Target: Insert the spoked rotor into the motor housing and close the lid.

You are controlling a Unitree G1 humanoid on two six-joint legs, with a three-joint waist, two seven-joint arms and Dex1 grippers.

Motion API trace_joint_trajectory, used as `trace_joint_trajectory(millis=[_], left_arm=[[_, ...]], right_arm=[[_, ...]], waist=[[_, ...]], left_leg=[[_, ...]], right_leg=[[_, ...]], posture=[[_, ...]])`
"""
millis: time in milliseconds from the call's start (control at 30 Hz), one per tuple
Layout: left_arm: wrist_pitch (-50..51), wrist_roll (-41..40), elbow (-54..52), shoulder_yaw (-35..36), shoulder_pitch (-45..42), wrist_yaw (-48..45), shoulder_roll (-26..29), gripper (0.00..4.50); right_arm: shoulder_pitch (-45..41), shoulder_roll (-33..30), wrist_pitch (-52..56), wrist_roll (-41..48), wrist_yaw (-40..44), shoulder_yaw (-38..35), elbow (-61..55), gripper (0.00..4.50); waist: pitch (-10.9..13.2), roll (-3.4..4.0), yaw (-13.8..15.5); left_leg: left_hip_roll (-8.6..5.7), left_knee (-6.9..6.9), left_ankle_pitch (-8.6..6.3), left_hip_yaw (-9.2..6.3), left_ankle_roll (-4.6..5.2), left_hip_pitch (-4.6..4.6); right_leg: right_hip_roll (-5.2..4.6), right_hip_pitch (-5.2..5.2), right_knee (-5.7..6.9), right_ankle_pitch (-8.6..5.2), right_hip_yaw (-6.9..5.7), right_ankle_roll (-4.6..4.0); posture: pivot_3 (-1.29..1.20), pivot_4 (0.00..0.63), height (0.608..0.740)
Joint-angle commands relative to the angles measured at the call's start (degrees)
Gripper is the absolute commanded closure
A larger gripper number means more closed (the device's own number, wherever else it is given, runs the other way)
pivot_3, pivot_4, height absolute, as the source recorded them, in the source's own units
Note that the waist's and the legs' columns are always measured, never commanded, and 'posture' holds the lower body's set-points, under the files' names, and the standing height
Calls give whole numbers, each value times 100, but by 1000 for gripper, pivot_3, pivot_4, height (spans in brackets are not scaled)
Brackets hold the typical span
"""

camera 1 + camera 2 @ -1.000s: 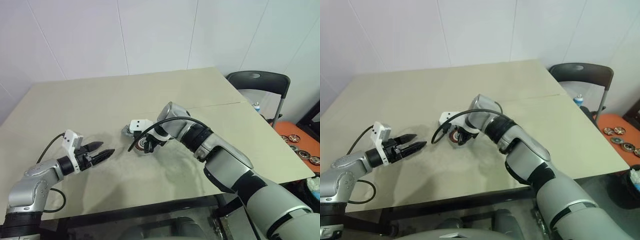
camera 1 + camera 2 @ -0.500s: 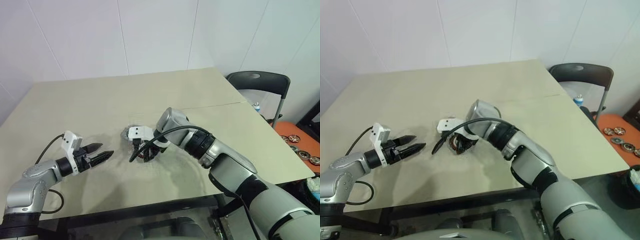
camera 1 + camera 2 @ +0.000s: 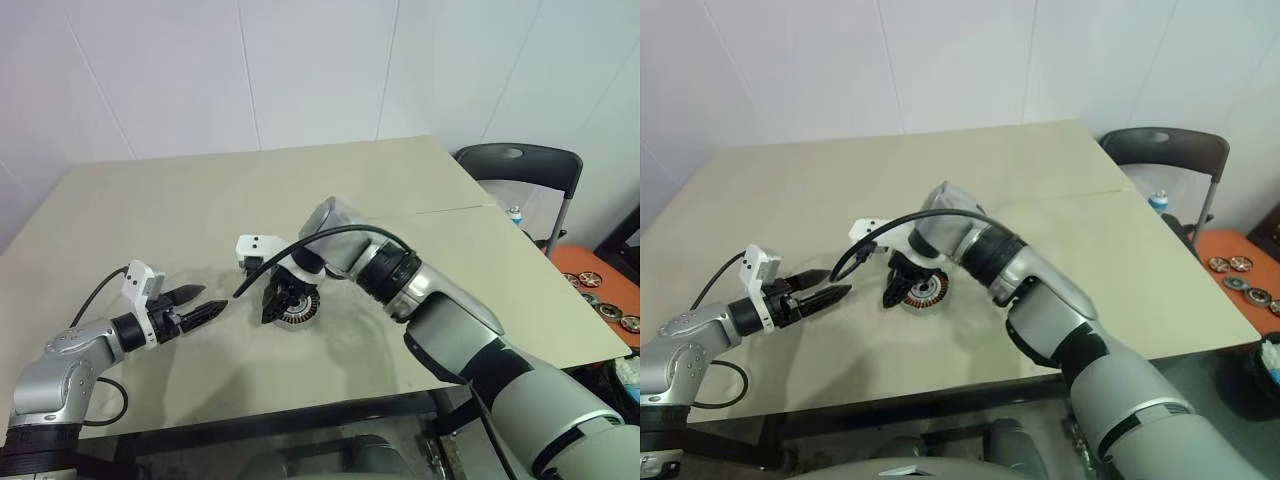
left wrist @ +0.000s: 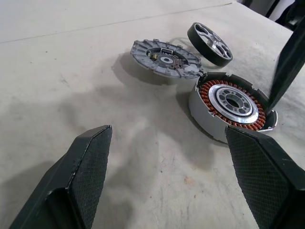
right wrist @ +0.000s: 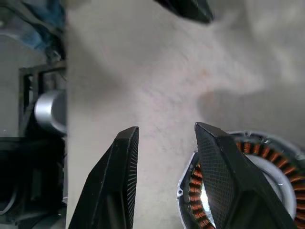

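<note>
- The round copper-wound motor housing (image 4: 232, 105) lies flat on the beige table (image 3: 400, 200), just beneath the right gripper (image 3: 280, 302), whose black fingers stand apart, holding nothing.
- The silver-grey ribbed lid (image 4: 164, 57) and the near-black spoked rotor (image 4: 209, 43) lie just beyond the housing.
- The left gripper (image 3: 205, 311) hovers nearby, jaws wide, empty.

Beige table (image 3: 200, 200) — dark chair (image 3: 520, 165) beside it — white wall (image 3: 300, 60) behind

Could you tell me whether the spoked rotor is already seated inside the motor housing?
No, the spoked rotor lies apart on the table, and the motor housing shows its bare copper windings and open centre.
</note>
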Motion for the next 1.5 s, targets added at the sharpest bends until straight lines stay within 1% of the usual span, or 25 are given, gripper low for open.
trace_joint_trajectory(millis=[33, 67, 100, 167, 200, 300, 333, 400, 500, 533, 667, 767, 867, 933, 1000, 1067, 1167, 1233, 1333, 1433, 1500], left_arm=[[-47, -10, -84, 140, -65, -6, 103, 470], [-37, -20, -110, 150, -53, -2, 109, 470], [-25, -33, -137, 164, -42, 4, 114, 470], [-2, -56, -188, 190, -28, 21, 123, 470], [19, -84, -249, 213, -5, 30, 128, 470], [72, -156, -482, 275, 98, 54, 147, 470], [111, -199, -575, 297, 127, 58, 156, 470], [173, -252, -695, 338, 176, 35, 194, 470], [227, -317, -785, 331, 219, -28, 263, 470], [244, -337, -783, 310, 198, -33, 261, 470], [258, -332, -624, 215, 27, -20, 211, 470], [254, -284, -513, 103, -116, -56, 192, 470], [236, -223, -276, 3, -347, -136, 239, 470], [226, -183, -102, -79, -520, -219, 284, 470], [215, -152, 18, -144, -659, -296, 311, 470], [187, -88, 153, -260, -844, -370, 313, 470], [160, -29, 249, -366, -982, -457, 290, 470], [161, -21, 272, -406, -1034, -491, 271, 470], [121, 34, 338, -463, -1071, -518, 238, 470], [99, 53, 334, -489, -1071, -511, 184, 470], [93, 53, 326, -481, -1058, -507, 152, 470]], right_arm=[[147, -437, -832, 256, 343, -261, -792, 2539], [266, -589, -1157, 282, 359, -323, -984, 2539], [436, -761, -1801, 180, 220, -352, -1150, 2539], [746, -985, -2968, -22, -238, -470, -1284, 2539], [876, -978, -3286, -33, -630, -687, -1236, 2539], [1189, -705, -3513, 333, -1830, -1695, -1066, 2539], [1342, -713, -3438, 491, -2042, -2002, -1090, 2539], [1678, -821, -3453, 668, -2225, -2362, -1246, 2539], [2361, -1178, -3387, 859, -2402, -2831, -1495, 2539], [2504, -1311, -2860, 1165, -2399, -3144, -1498, 2539], [3065, -2065, -1390, 1997, -2229, -4042, -1231, 2539], [3780, -2510, -1333, 2090, -2322, -4376, -1367, 2539], [4526, -2708, -1224, 2260, -2429, -4606, -1893, 2539], [5022, -2764, -1201, 2336, -2429, -4592, -2346, 2539], [5325, -2737, -1244, 2331, -2530, -4528, -2631, 2539], [5592, -2616, -1558, 2159, -2786, -4413, -2851, 2539], [5696, -2475, -1753, 2131, -3112, -4421, -3019, 2539], [5712, -2435, -1784, 2176, -3234, -4476, -3076, 2539], [5783, -2557, -2291, 1834, -3450, -4404, -2912, 2539], [5871, -2676, -2850, 1470, -3740, -4400, -2640, 2539], [5977, -2777, -2892, 1506, -3698, -4490, -2589, 2539]], waist=[[-1, -2, -2], [-2, -3, -3], [-3, -4, -3], [-3, -5, -2], [-3, -4, -3], [-2, -3, -18], [-2, -4, -13], [-4, -7, 23], [-7, -10, 142], [-4, -7, 174], [12, 18, 253], [12, 28, 302], [15, 38, 294], [17, 43, 296], [22, 52, 281], [23, 52, 285], [22, 51, 288], [23, 51, 305], [22, 51, 314], [22, 51, 317], [22, 50, 322]], left_leg=[[0, 0, 0, 0, 1, 0], [0, 1, -1, 1, 2, 0], [0, 1, -1, 0, 2, 1], [1, 1, -1, 1, 2, 2], [1, 1, -1, 1, 2, 2], [5, 2, -1, 9, 2, 5], [6, 0, -1, 12, 2, 6], [7, -1, -1, 9, 1, 6], [5, 2, -4, 11, 7, 6], [4, 5, -8, 13, 16, 8], [2, 32, -17, 15, 31, 4], [5, 35, -23, 20, 42, 10], [10, 34, -27, 23, 50, 16], [12, 35, -29, 33, 53, 16], [14, 42, -31, 40, 56, 15], [16, 55, -35, 63, 62, 17], [17, 70, -39, 81, 70, 24], [17, 75, -40, 86, 74, 25], [17, 74, -42, 84, 76, 24], [17, 71, -44, 84, 80, 22], [17, 71, -46, 84, 83, 20]], right_leg=[[0, 1, -1, 0, 0, 0], [0, 2, -2, 0, -1, 1], [-1, 3, -2, 0, -1, 1], [-1, 5, -3, 0, -1, 1], [-1, 7, -3, 0, -1, 1], [1, 5, 1, 1, 2, 0], [1, 3, 3, 1, 3, 0], [2, 4, 1, 1, 3, -1], [0, 12, -8, 1, 1, 0], [0, 19, -13, 1, 2, 0], [-2, 36, -29, 2, 1, 1], [1, 52, -51, 5, 2, 7], [3, 68, -68, 6, -1, 11], [2, 67, -69, 10, 3, 18], [2, 67, -70, 12, 6, 24], [-1, 70, -73, 20, 10, 38], [-7, 84, -86, 17, 13, 75], [-7, 85, -87, 20, 17, 80], [-7, 84, -90, 34, 17, 61], [-8, 82, -92, 35, 16, 62], [-9, 82, -96, 35, 16, 62]], posture=[[0, 0, 740], [0, 0, 740], [0, 0, 740], [0, 0, 740], [0, 0, 740], [0, 0, 740], [0, 0, 740], [0, 0, 740], [0, 0, 740], [0, 0, 740], [0, 0, 740], [0, 0, 740], [0, 0, 740], [0, 0, 740], [0, 0, 740], [0, 0, 740], [0, 0, 740], [0, 0, 740], [0, 0, 740], [0, 0, 740], [0, 0, 740]])
